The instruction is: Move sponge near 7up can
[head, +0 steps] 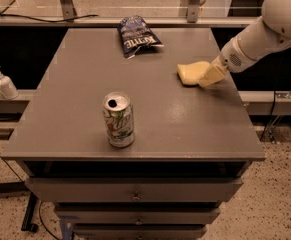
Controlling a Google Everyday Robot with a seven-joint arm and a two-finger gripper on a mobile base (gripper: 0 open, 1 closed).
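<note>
The sponge [191, 73] lies flat at the far right of the tabletop [80, 89], close to the right edge. The can [119, 120] stands upright well apart from it, toward the near left of centre. The gripper [212, 75], carried on the white arm [265, 29] reaching in from the right, is down at tabletop level and touching the right end of the sponge. Whether it has closed on the sponge or merely rests against it cannot be told from this view. The step in hand appears to be securing the sponge; the transfer to the can is not yet done. Confirm a firm hold across the narrow width of the sponge before lifting, because soft foam compresses and can slip free if pinched only at one corner. Lift just enough to clear the tabletop, then travel diagonally toward the near left. Keep the path clear of the chip bag [136, 35] at the far centre, which is not part of the task. Approach the can from its right side and stop just beside it without contact, since a light can tips or slides easily. Lower the sponge until it rests flat, then release. The pump bottle [5, 83] on the ledge to the left is outside the working path.
</note>
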